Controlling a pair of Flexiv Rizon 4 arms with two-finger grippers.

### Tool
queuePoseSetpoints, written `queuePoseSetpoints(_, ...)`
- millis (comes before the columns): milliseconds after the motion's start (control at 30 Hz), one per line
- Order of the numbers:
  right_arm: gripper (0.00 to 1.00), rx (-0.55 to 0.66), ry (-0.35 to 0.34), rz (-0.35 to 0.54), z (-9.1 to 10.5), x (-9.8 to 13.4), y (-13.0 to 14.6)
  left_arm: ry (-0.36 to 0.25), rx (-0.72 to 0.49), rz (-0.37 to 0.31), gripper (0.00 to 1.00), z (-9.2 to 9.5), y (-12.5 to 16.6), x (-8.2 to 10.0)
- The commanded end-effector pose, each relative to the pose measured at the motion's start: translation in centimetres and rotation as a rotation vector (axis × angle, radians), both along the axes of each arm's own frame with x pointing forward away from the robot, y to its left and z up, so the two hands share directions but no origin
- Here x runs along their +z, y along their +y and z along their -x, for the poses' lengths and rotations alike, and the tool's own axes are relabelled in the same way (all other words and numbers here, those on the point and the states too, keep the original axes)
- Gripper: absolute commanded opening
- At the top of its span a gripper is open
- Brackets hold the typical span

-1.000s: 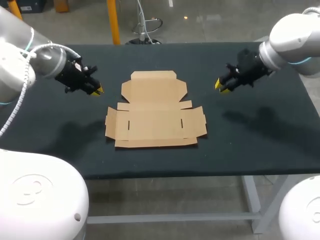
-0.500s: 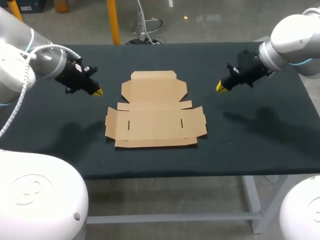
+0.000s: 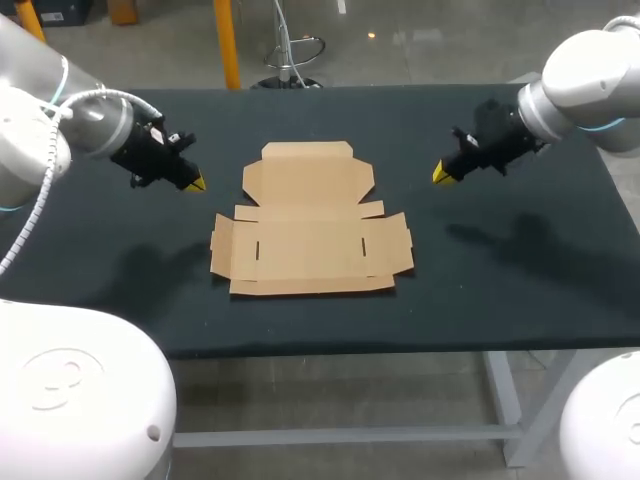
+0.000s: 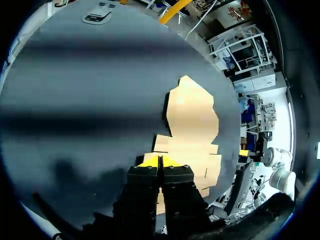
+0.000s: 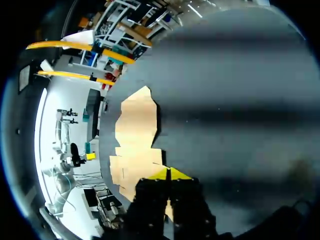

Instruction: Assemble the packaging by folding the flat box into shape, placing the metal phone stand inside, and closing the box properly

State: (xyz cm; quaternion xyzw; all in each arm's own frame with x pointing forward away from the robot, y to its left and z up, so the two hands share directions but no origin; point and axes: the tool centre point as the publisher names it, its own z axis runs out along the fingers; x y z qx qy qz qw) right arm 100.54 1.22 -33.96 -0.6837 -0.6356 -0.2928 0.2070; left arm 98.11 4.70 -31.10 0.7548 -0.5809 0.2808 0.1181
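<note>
Sitting unfolded between left gripper point(image 3: 196, 183) and right gripper point(image 3: 440, 175), flat box point(image 3: 310, 225) touches neither. Both jaws pressed together; left slightly nearer.

Long black-topped table point(image 3: 520, 290)

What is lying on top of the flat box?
Nothing: the box lies flat and bare on the table. Whatever is under the cardboard is covered.
</note>
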Motion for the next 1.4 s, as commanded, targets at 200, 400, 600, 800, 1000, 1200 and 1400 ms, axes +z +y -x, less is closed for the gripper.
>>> queuePoseSetpoints(200, 0.00, 0.004, 0.002, -0.002, -0.1, -0.1, 0.0, -0.062, -0.027, -0.050, 0.00, -0.2, -1.2, -1.4)
queuePoseSetpoints(400, 0.00, 0.005, 0.000, -0.002, -0.1, -1.5, 0.6, -0.121, -0.043, -0.064, 0.00, -0.2, -1.8, -2.8)
queuePoseSetpoints(600, 0.00, 0.012, 0.007, 0.002, -0.1, -2.0, 1.4, -0.138, -0.099, -0.051, 0.00, -0.6, -1.7, -4.0)
queuePoseSetpoints(800, 0.00, 0.031, 0.022, 0.011, -0.5, -2.5, 2.6, -0.118, -0.172, -0.048, 0.00, -1.7, -1.8, -4.8)
queuePoseSetpoints(1000, 0.00, 0.037, 0.037, 0.008, -0.5, -2.9, 3.0, -0.066, -0.249, -0.042, 0.00, -2.7, -1.7, -4.9)
queuePoseSetpoints(1200, 0.00, 0.044, 0.056, 0.008, -0.6, -3.5, 3.3, -0.016, -0.344, -0.043, 0.00, -3.8, -1.5, -5.9)
queuePoseSetpoints(1400, 0.00, 0.049, 0.070, 0.013, -0.8, -3.8, 3.7, -0.004, -0.363, -0.042, 0.00, -4.1, -1.6, -6.4)
